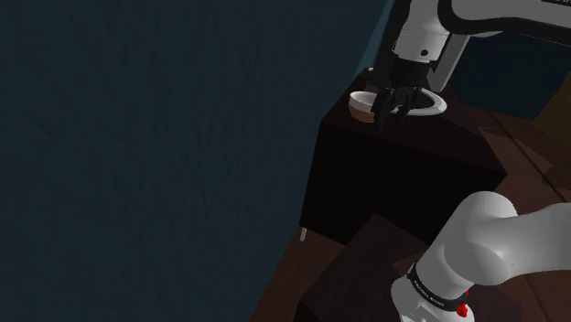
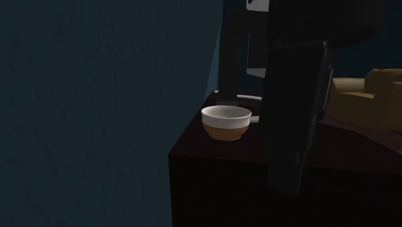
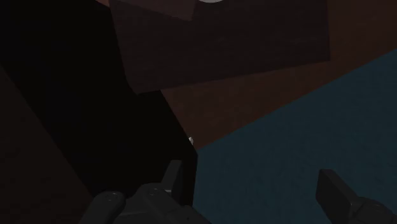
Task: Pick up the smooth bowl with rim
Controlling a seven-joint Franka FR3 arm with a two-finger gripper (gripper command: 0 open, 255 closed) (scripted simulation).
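Rising arm (image 1: pixel 494 242): white with dark joints, closest to me in the shoulder view, lifting off the brown stand (image 1: pixel 352 274) and reaching up toward that view's right.
Black shape (image 2: pixel 299 109): a tall dark slab close to the front of the second exterior view, right of the bowl; too dim to say what it is.
Counter (image 1: pixel 393 183): a dark, boxy block just past the stand, its top carrying the things.
Claw (image 1: pixel 395 106): all black, pointing down over the counter's far corner; the wrist view (image 3: pixel 254 194) shows the fingers (image 3: pixel 337 191) standing wide apart with nothing between them.
Bowl (image 1: pixel 362 105): upright on the counter near its corner, just beside the claw on the shoulder view's left; smooth, white inside and at the rim, brown around the lower body (image 2: pixel 225 122). From where I stand I cannot tell whether the claw touches it.
White dish (image 1: pixel 437 106): flat and round, on the counter behind the claw, just beside the bowl.
Wall (image 1: pixel 137 137): dark teal, running along the counter's side and taking the whole left of both room views.
Armchair (image 2: pixel 380 90): tan, farthest back, beyond the counter at the second exterior view's right.
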